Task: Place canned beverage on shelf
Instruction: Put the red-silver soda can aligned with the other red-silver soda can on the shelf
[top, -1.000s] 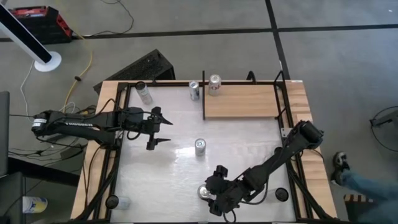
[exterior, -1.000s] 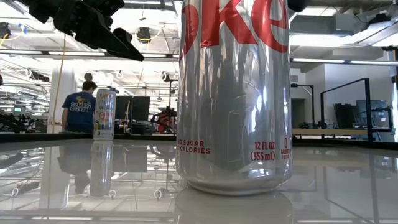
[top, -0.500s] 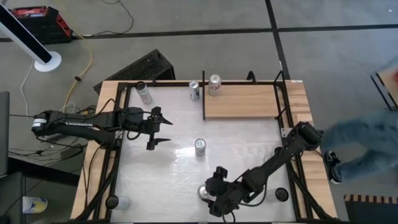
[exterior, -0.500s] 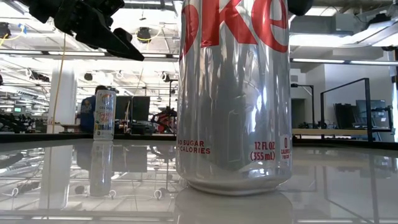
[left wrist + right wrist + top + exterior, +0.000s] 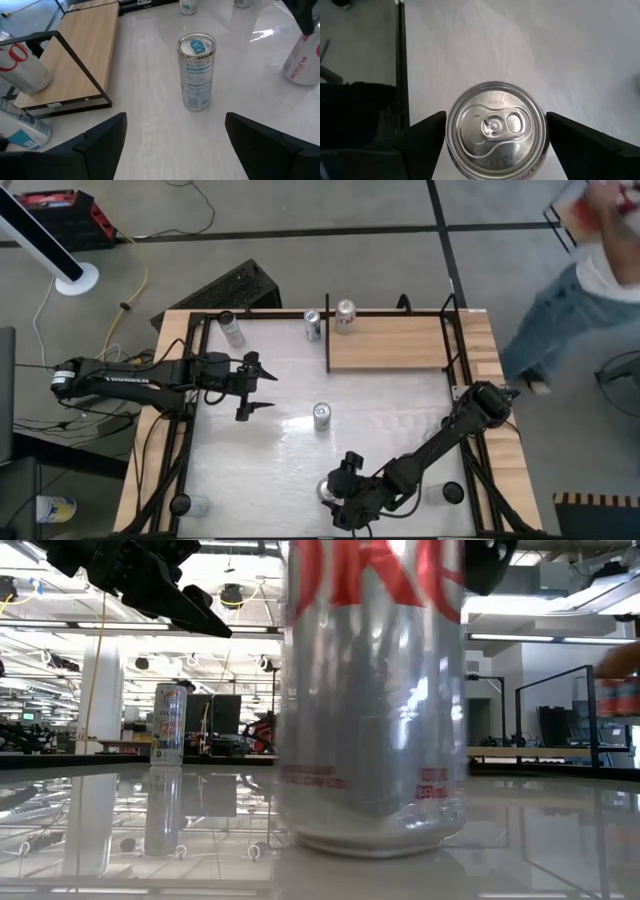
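Note:
A silver Diet Coke can [image 5: 324, 487] stands near the table's near edge and fills the low view [image 5: 372, 710]. My right gripper [image 5: 332, 494] is over it, fingers down on either side of it [image 5: 496, 131]. The shelf [image 5: 390, 343], a light-brown board with black rails, lies at the far right. My left gripper [image 5: 268, 390] hangs open and empty over the table's left middle, facing a slim can [image 5: 196, 70]. My right gripper pinches the Diet Coke can between its two fingers, one on each side of the can's wall [image 5: 451, 145] near the top rim. The fingers come from above, pointing down. The can stands upright with its base on the table [image 5: 372, 845].
A slim can [image 5: 321, 416] stands mid-table. Another can [image 5: 313, 325] and a red-marked can [image 5: 345, 315] stand by the shelf's far left corner, and a bottle [image 5: 232, 330] at the far left. A person [image 5: 585, 290] walks beyond the table's right edge.
My right gripper has moved slightly down toward the table. The Diet Coke can has stirred on the table: it shows blurred and a little turned in the low view. A person has walked along the table's right side toward the far end.

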`<state>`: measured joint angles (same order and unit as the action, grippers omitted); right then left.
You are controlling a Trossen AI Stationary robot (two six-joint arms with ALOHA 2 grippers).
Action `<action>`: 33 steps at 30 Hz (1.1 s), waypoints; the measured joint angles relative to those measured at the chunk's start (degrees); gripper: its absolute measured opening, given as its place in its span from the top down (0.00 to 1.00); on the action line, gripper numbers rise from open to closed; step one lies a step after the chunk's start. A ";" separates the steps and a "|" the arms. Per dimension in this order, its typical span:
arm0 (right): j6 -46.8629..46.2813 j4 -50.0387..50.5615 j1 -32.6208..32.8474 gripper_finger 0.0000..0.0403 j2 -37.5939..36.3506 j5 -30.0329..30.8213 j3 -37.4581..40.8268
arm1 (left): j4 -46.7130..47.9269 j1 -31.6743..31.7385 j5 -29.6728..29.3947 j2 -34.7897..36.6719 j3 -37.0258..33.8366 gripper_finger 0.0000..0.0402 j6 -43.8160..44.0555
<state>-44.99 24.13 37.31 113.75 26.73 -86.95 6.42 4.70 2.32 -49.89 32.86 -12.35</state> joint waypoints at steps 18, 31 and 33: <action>1.92 8.62 -0.12 0.19 -2.77 6.22 -1.87 | 0.51 -0.01 0.06 0.00 0.00 0.20 -0.53; 8.33 32.26 -4.52 0.19 -24.27 12.37 4.35 | 0.56 0.13 -0.01 0.00 0.00 0.20 -3.54; 11.28 29.63 -7.66 0.19 -29.13 11.04 9.53 | -0.80 0.42 0.00 0.00 0.00 0.20 -3.58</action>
<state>-33.71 53.77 29.65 84.63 37.77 -77.42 5.62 5.12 2.32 -49.89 32.86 -15.92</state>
